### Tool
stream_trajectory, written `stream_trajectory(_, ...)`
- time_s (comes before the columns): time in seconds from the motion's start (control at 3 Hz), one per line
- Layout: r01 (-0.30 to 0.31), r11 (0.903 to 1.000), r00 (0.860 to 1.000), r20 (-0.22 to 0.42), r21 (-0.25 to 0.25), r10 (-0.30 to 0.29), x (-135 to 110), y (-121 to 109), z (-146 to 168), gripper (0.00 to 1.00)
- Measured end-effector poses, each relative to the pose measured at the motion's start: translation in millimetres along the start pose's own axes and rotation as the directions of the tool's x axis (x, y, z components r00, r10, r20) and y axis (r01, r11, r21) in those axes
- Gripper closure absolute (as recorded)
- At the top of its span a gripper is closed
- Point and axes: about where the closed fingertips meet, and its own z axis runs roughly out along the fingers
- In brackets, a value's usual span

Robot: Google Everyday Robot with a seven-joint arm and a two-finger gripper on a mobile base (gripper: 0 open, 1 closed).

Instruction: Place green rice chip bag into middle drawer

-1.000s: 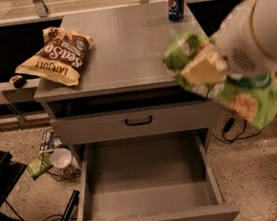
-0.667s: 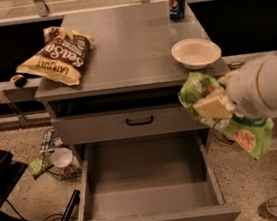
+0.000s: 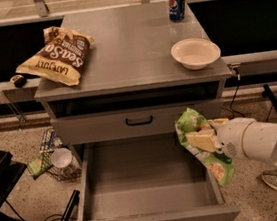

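Note:
My gripper [image 3: 204,135] is shut on the green rice chip bag [image 3: 197,128], a crinkly light-green snack bag. The bag hangs over the right rim of the middle drawer [image 3: 90,189], which stands pulled open low at the front of the grey cabinet; what shows of its grey tray is bare. The white arm [image 3: 263,142] reaches in from the right. The bag's lower end [image 3: 220,169] droops past the drawer's right wall.
On the cabinet top [image 3: 131,48] lie a brown-and-cream chip bag [image 3: 57,54], a white bowl [image 3: 195,52] and a blue soda can [image 3: 176,3]. A closed drawer [image 3: 139,121] sits above the open one. A wire bin with a cup [image 3: 59,160] stands on the floor at left.
The arm has dropped from cabinet-top height to the open drawer's right edge, carrying the green bag down with it. The white bowl is now uncovered.

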Motion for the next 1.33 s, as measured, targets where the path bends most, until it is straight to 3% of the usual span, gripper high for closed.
stream_trajectory(0.33, -0.015, 0.9969, 0.995, 0.096, -0.077, 0.023, -2, -16, 35, 1.00)
stream_trajectory(0.67, -0.069, 0.9920, 0.991, 0.103, -0.105, 0.080, 17, -23, 52, 1.00)
stream_trajectory(1.0, -0.069, 0.9920, 0.992, 0.102, -0.106, 0.080, 17, -23, 52, 1.00)
stream_trajectory(1.33, -0.068, 0.9876, 0.998, -0.016, -0.141, 0.067, 49, -1, 97, 1.00)
